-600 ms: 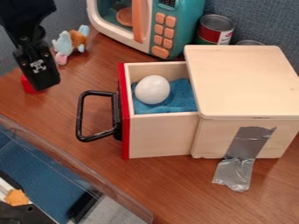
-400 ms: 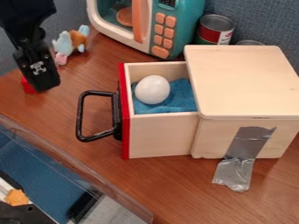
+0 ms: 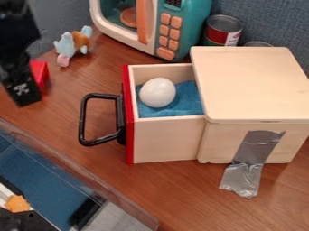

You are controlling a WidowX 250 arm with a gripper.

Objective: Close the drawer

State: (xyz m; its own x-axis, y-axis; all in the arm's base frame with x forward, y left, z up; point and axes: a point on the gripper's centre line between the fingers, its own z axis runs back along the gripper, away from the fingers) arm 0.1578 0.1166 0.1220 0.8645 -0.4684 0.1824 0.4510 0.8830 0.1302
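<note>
The black gripper (image 3: 23, 92) hangs at the left edge of the camera view, left of the drawer's handle and apart from it. The wooden drawer (image 3: 166, 139) with a red front stands pulled out to the left of its wooden box (image 3: 250, 85). A black loop handle (image 3: 84, 119) sticks out from the red front. Inside the drawer a white egg-like ball (image 3: 157, 92) rests on blue cloth (image 3: 188, 100).
Behind the drawer stand a teal toy microwave (image 3: 192, 18) and a can (image 3: 222, 30). A plush toy (image 3: 73, 44) and a red object (image 3: 39, 73) are at the back left. Silver tape (image 3: 256, 149) runs from the box to the table (image 3: 181, 194).
The gripper has moved left and a little down in the view, uncovering more of the red object. The drawer, ball and box have stayed put.
</note>
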